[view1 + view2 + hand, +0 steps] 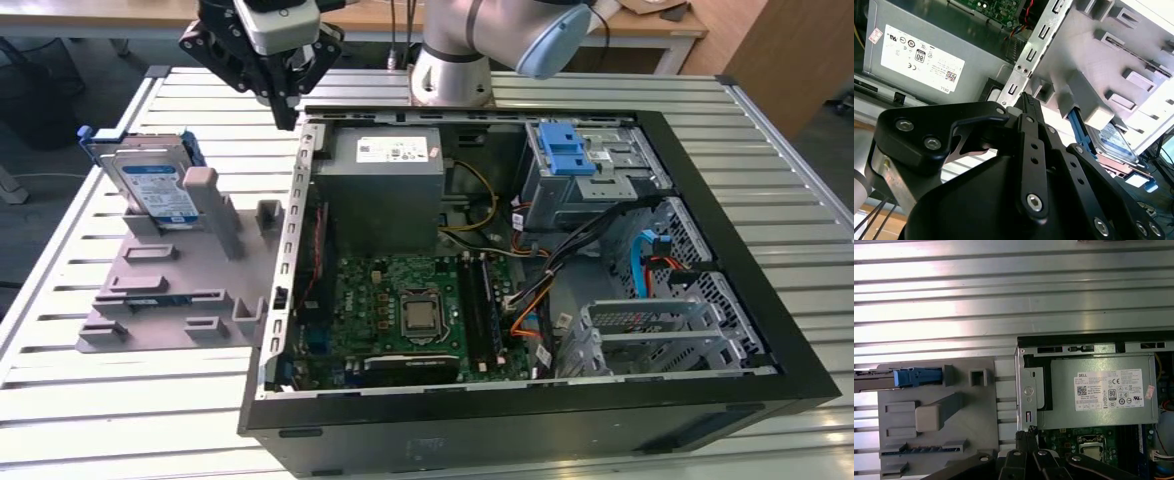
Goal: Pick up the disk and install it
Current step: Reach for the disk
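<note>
The disk (151, 186) stands on edge in a grey holder (174, 290) on the exterior view's left, its white-and-blue label facing out and blue rails along its sides. In the second wrist view the disk (1115, 143) leans in the holder beyond the fingers; in the first wrist view the disk (914, 376) is edge-on, with its blue rail uppermost. My gripper (284, 118) hangs above the computer case's left wall, to the disk's right and apart from it. Its black fingers are shut with nothing between them, tips meeting in both wrist views (1027, 98) (1027, 432).
The open computer case (534, 400) lies on the slatted metal table (120, 400). Inside are a grey power supply (387, 165), a motherboard (400, 310), loose cables and a grey drive cage with blue tabs (583, 160). The arm's base (454, 70) stands behind the case.
</note>
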You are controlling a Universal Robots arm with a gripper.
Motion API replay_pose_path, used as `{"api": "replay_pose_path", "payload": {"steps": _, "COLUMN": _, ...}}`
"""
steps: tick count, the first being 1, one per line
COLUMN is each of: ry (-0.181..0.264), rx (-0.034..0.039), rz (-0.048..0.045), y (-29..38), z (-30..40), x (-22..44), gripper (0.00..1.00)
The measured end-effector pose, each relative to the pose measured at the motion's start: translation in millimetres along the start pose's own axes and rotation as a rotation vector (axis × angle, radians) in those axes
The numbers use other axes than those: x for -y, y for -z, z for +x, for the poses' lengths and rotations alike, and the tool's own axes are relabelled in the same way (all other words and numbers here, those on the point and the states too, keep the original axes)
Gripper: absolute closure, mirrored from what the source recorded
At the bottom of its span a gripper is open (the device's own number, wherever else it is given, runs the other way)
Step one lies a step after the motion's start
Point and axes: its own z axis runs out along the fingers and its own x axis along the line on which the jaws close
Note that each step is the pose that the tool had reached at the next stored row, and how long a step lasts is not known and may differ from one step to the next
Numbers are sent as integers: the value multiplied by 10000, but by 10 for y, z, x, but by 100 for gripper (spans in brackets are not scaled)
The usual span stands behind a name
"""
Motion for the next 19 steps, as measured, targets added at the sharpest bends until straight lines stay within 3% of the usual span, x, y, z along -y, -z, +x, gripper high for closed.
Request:
{"api": "replay_pose_path", "payload": {"steps": 9, "ry": 0, "rx": 2, "rz": -2, "y": -2, "z": 3, "x": 0, "gripper": 89}}
{"api": "replay_pose_path", "payload": {"steps": 19, "ry": -1, "rx": -21, "rz": 1, "y": -6, "z": 187, "x": -21, "gripper": 89}}
